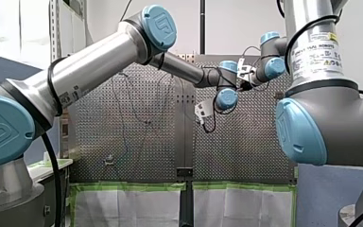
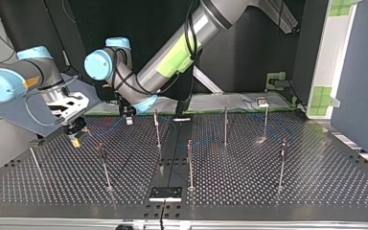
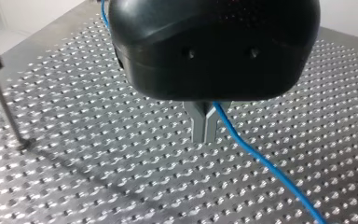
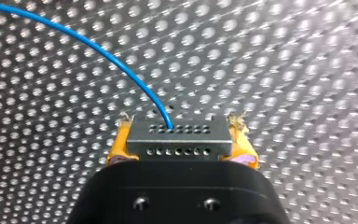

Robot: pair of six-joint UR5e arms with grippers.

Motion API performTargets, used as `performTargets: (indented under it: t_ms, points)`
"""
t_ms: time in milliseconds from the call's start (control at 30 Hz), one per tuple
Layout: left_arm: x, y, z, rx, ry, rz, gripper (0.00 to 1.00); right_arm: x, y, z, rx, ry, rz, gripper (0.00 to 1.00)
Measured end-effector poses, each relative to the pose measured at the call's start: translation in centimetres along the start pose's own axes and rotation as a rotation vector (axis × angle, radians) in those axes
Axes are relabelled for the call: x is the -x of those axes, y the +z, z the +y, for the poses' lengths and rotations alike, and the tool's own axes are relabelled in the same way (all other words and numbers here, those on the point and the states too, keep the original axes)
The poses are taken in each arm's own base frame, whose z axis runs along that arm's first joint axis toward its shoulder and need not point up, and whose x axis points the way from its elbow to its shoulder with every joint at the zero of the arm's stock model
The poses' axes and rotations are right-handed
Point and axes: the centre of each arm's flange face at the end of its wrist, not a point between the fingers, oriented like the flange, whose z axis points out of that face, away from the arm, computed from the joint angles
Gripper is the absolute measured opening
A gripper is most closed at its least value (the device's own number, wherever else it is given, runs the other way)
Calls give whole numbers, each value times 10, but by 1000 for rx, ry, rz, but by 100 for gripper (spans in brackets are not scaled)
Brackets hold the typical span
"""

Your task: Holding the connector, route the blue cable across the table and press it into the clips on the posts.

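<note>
Connector point(image 4: 177, 138) is over at the far left of the top view, clamped between the yellow pads point(image 4: 115, 150) of my right end effector point(image 2: 75, 132), which hangs just above the bench point(image 2: 316, 182). The right wrist view shows it nicely: a grey block with rows of little holes, squeezed from both sides. The blue cable point(image 4: 98, 49) comes out of its face and curves away over the perforated surface.

Next along is my left end effector point(image 3: 204, 136), black with metal fingers. Its arm comes in from the top and reaches only to the far edge of the bench. The fingers are really narrow, pretty much together, and the cable comes out right beside them and trails off across the bench. Can't tell if it's actually pinched or just passing behind.

From there on to the right it's thin upright posts point(image 2: 189, 163) spread over the bench, the nearest one just beside the left end effector. The cable is only a faint blue line in the top view, so I can't say where it runs among them.
</note>
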Motion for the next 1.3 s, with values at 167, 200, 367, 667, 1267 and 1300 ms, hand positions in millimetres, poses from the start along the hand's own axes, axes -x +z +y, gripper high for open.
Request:
performTargets:
  t_ms: [167, 200, 367, 667, 1267, 1300]
  points:
    - [15, -4, 1, 28, -8, -10, 2, -19, -12, -7, -5, 4, 33, 0]
    - [18, -5, 1, 29, -10, -12, 2, -24, -15, -9, -6, 3, 43, 0]
    - [39, -10, -3, 27, -26, -27, 2, -38, -23, -15, -10, -1, 67, 0]
    - [72, -17, -10, 17, -50, -51, 2, -41, -25, -18, -14, -8, 74, 0]
    - [106, -18, -13, 8, -74, -84, 2, -55, -35, -37, -40, -23, 103, 0]
    - [109, -17, -12, 8, -75, -87, 2, -55, -35, -38, -41, -24, 104, 0]
